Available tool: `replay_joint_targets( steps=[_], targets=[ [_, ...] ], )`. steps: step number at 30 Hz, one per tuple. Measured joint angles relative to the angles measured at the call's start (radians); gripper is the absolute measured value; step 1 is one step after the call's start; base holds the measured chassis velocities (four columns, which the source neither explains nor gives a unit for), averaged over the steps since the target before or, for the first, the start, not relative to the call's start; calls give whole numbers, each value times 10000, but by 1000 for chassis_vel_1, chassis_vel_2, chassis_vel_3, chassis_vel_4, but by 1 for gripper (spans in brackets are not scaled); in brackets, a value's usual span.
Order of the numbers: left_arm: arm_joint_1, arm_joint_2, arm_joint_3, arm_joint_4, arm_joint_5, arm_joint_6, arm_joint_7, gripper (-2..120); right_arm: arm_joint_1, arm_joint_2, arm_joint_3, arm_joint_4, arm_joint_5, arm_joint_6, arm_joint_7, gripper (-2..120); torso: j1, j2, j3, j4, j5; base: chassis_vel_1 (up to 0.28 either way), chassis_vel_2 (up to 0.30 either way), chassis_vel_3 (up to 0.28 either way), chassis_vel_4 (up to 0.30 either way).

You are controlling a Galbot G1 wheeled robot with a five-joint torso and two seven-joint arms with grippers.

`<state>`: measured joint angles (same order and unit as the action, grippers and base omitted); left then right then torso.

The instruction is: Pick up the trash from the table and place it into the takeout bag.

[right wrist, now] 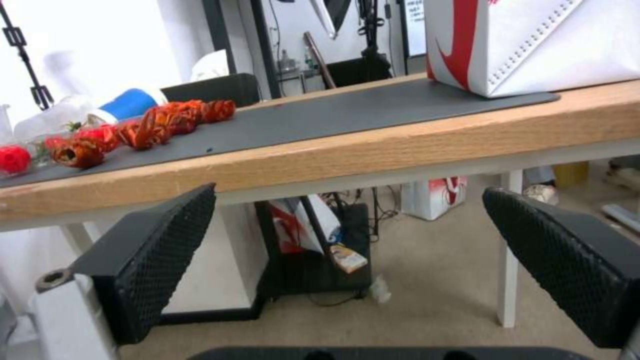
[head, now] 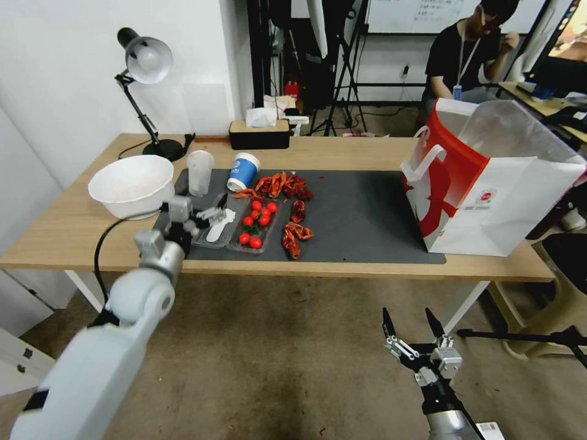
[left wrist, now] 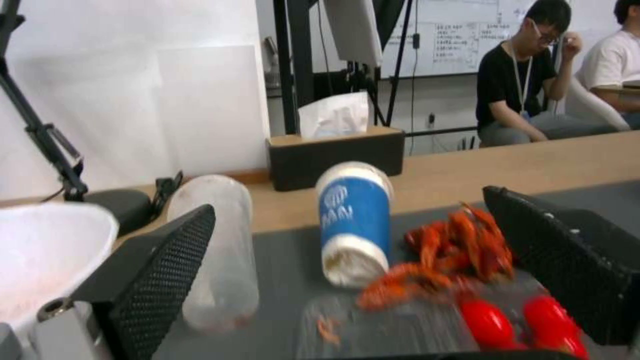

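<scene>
- Left gripper [head: 211,215] hovers low over the near left part of the dark grey mat [head: 367,214], jaws spread wide and holding nothing, above a clear tray [head: 211,235] with a white spoon.
- Right gripper [head: 411,324] hangs below the desk [head: 342,150] edge, fingers wide apart, empty.
- White bowl [head: 131,183] sits at the desk's left end; clear plastic cup [head: 199,172] and blue-and-white paper cup [head: 243,172] lie on the mat beyond the left gripper.
- Crayfish shells [head: 287,186] and cherry tomatoes [head: 260,221] lie nearby.
- Takeout bag [head: 489,183] stands at the right, mouth open.
</scene>
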<state>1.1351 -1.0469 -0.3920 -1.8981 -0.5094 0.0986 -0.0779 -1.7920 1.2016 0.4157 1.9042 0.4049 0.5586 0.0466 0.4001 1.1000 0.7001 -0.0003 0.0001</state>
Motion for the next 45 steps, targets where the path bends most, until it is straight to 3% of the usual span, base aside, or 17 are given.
replay_joint_targets(
  steps=[13, 17, 18, 24, 30, 32, 33, 36, 41, 45],
  targets=[
    [-1914, 434, 713, 1012, -852, 601, -111, 100, -73, 78, 21, 52, -23, 29, 3, 100, 0, 0, 0, 0, -1, 0, 0, 0, 0],
    [-3021, 565, 1218, 1644, -1310, 871, -138, 100, -100, 106, 51, 52, -51, 61, 6, 100, 0, -1, 0, 3, -4, 0, 0, 0, 0],
    [-3624, 562, 1654, 2041, -1656, 1085, -147, 100, -120, 141, 73, 53, -84, 67, 12, 100, 0, -1, 1, 7, 0, 0, 0, 0, 0],
    [-4838, 313, 2579, 2853, -2029, 1465, -231, 100, -214, 225, 132, 140, -185, 67, 27, 100, 0, -1, 0, 2, -5, 0, 0, 0, 0],
    [-6619, -207, 4119, 4352, -2094, 2313, -395, 100, -395, 308, 303, 186, -219, 165, 41, 100, 1, -1, 0, 0, 1, 0, 0, 0, 0],
    [-7348, -453, 4733, 5283, -1927, 2463, -539, 100, -422, 314, 350, 186, -219, 208, 54, 100, 0, -1, 0, 3, 0, 0, 0, 0, 0],
    [-7348, -453, 4733, 5283, -1927, 2463, -539, 100, -422, 314, 350, 186, -219, 208, 54, 100, 0, -1, 0, 3, 0, 0, 0, 0, 0],
    [-8159, -869, 5062, 6751, -1693, 2968, -701, 100, -404, 315, 354, 186, -200, 244, 58, 100, 1, -1, 0, 3, -1, 0, 0, 0, 0],
    [-8576, -1118, 5224, 7540, -1742, 3797, -662, 100, -329, 235, 365, 57, -146, 266, 89, 100, 0, -1, -1, 4, 0, 0, 0, 0, 0],
    [-8766, -1323, 5222, 7968, -1866, 4001, -597, 100, -277, 190, 366, 2, -133, 267, 168, 100, -1, -1, -1, 2, 0, 0, 0, 0, 0]
  ],
)
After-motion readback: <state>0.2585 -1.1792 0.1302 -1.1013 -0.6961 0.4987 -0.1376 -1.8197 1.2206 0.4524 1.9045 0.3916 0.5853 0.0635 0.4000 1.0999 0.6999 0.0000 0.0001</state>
